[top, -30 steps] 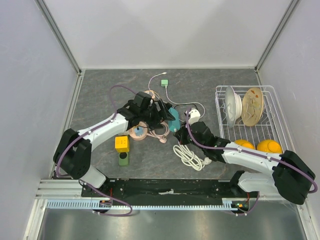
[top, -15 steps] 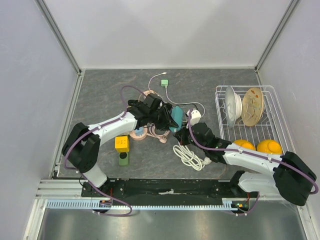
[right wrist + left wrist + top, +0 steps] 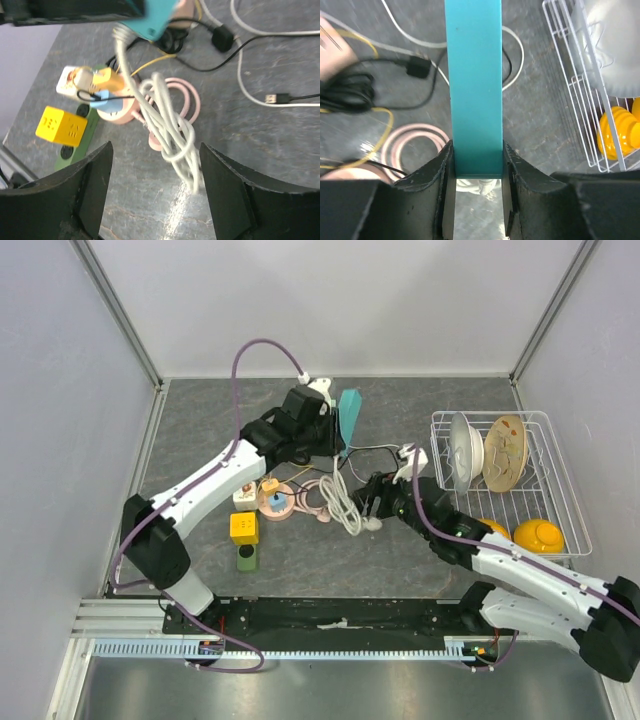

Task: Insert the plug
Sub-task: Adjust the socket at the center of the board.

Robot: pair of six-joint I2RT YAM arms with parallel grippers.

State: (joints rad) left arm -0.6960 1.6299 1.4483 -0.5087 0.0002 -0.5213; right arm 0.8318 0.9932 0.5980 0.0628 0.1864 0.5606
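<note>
Left fingers (image 3: pixel 440 175) have lifted the teal power strip (image 3: pixel 473 85), white cord (image 3: pixel 345 502) dangling.

Bright, even overhead light — faint shadows; wrist views smeared (motion blur), glare on tabletop (image 3: pixel 182 202).

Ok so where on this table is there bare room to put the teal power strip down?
Bare table at the back left, beside the left wall; a strip at the back between the teal power strip and the dish rack; more in front, right of the green power strip. The middle is crowded: white cable bundle, pink cable coil.
</note>
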